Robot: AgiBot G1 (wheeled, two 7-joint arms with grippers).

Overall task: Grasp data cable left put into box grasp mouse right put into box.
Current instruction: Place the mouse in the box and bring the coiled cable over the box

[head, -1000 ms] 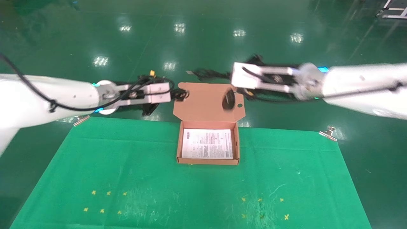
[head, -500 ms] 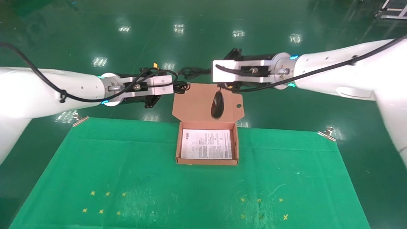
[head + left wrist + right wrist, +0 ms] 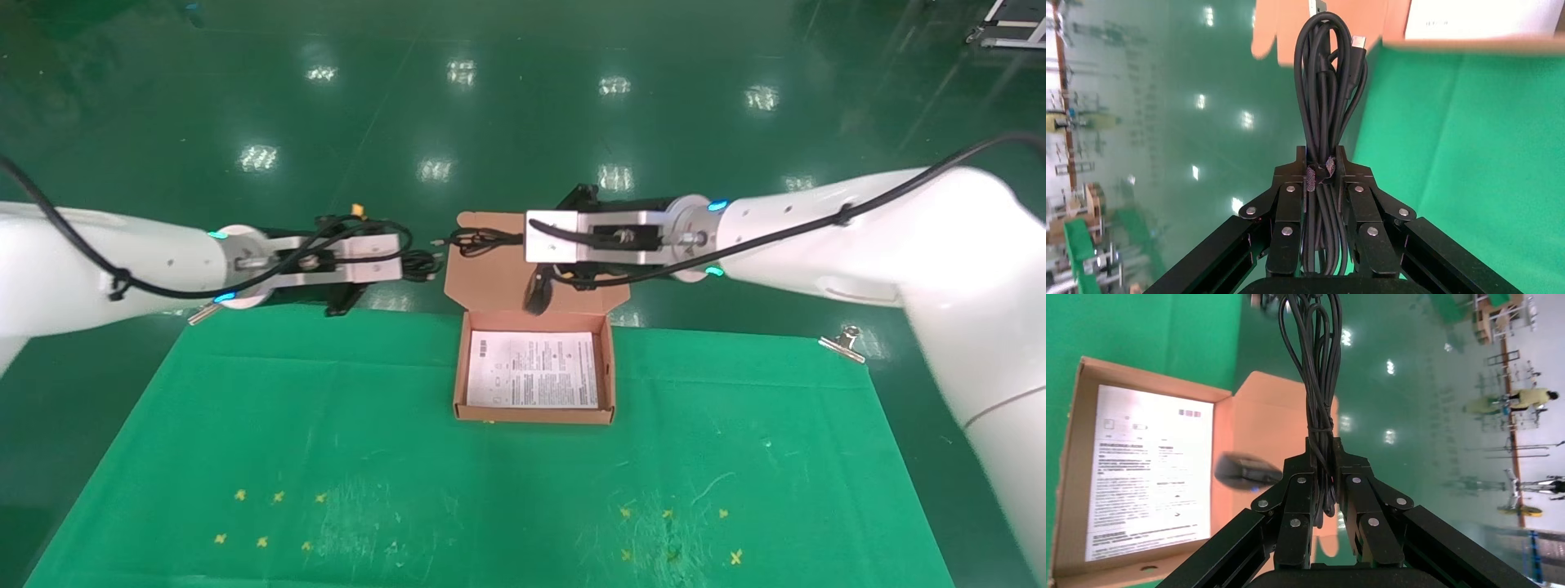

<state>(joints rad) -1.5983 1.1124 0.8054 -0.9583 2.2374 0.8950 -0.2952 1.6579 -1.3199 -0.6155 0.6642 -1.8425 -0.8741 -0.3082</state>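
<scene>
The box point(image 3: 535, 416) lies open at the far middle of the green mat, its lid point(image 3: 490, 286) folded back and a white leaflet point(image 3: 533, 369) inside. My left gripper point(image 3: 411, 266) hovers just left of the lid, shut on the data cable point(image 3: 425, 265), a looped black bundle that sticks out past the fingers point(image 3: 1327, 79). My right gripper point(image 3: 521, 242) is over the lid, shut on the bundled tail cord point(image 3: 1319, 373) of the mouse. The mouse point(image 3: 537, 296) hangs below it in front of the lid, also seen in the right wrist view point(image 3: 1248, 470).
The green mat point(image 3: 327, 457) is held by metal clips at its far corners point(image 3: 842, 343). Small yellow marks dot its near part point(image 3: 270, 518). Shiny green floor lies beyond the mat's far edge. The box also shows in the right wrist view point(image 3: 1083, 478).
My right gripper has come down toward the box, and the hanging mouse has dropped lower over the lid. My left gripper has drawn back to the left and lower with the cable.
</scene>
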